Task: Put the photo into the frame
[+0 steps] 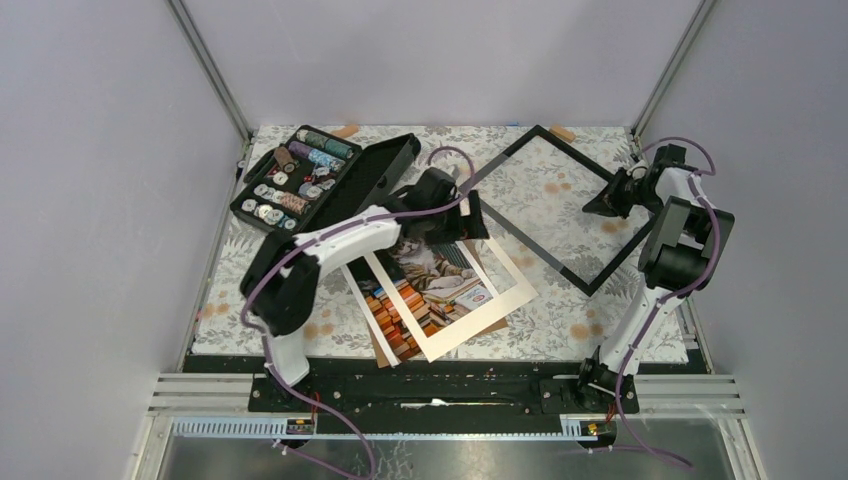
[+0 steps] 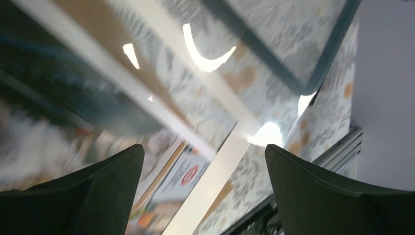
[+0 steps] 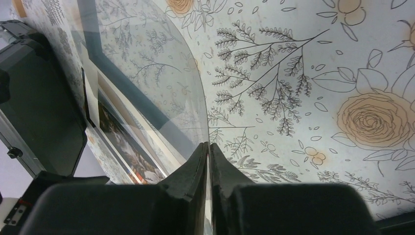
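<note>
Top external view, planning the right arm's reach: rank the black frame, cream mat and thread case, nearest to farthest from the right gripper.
1. Black frame, at the right gripper, right side.
2. Cream mat, centre.
3. Thread case, far left corner.

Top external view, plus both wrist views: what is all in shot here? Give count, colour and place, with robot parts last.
frame: one, black, far right of centre, lying flat and turned like a diamond
photo: one, cat and colourful books, centre, under the mat
mat: one, cream, on the photo
backing board: one, brown, corner showing beneath the photo
clear sheet: one, transparent, over the frame area
thread case: one, black, open, far left
tape pieces: two, tan, far edge
tablecloth: one, floral grey and orange, under everything
left tool: one, black, open, above the photo
right tool: one, black, nearly closed on the clear sheet's edge
</note>
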Available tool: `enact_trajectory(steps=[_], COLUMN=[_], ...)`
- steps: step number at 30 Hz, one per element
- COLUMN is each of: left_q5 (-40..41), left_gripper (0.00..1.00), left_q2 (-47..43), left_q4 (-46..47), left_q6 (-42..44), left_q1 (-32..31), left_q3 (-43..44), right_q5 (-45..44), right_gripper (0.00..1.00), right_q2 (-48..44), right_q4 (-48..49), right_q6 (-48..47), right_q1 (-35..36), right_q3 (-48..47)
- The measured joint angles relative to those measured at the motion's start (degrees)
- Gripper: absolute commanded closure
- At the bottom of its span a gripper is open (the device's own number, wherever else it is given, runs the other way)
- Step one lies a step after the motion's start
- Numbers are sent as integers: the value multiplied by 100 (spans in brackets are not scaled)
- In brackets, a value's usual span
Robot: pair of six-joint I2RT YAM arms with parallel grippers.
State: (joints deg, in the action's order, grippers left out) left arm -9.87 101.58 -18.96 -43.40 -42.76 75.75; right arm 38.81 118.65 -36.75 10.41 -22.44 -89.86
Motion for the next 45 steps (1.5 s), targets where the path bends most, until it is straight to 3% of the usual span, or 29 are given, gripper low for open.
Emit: enact_trajectory(steps=[3,7,15,23,34,40,45], left_q5=[66,157,247,125,-57,-109,-133], left_gripper=[1,1,1,1,1,1,1], left_q2=[643,1377,1495,1467,1480,1517,1554], left_q4=[291,859,2140,3733,4538,4653,4739], left_q6=[-74,-251,-833,-1381,-1773,-1867,-1908], left_q1=[-24,-35,-20,-17,-24,-90,-192], left_q3=[627,984,-164,-920,-1314,-1329,-1329], right_q5=[15,31,195,575,533,203,-546], right_gripper=[75,71,58,41,43,46,66], right_q2=[52,57,17,-557,-2343,-2693,-3080], right_q4=[52,332,1014,2199,4419,5836,6402], right_q6=[57,212,713,1508,3040,3993,4393], right_q1=[-46,-90,-109,-109,-31,354,706], right_q3=[-7,61,664,2114,4509,5379,5864])
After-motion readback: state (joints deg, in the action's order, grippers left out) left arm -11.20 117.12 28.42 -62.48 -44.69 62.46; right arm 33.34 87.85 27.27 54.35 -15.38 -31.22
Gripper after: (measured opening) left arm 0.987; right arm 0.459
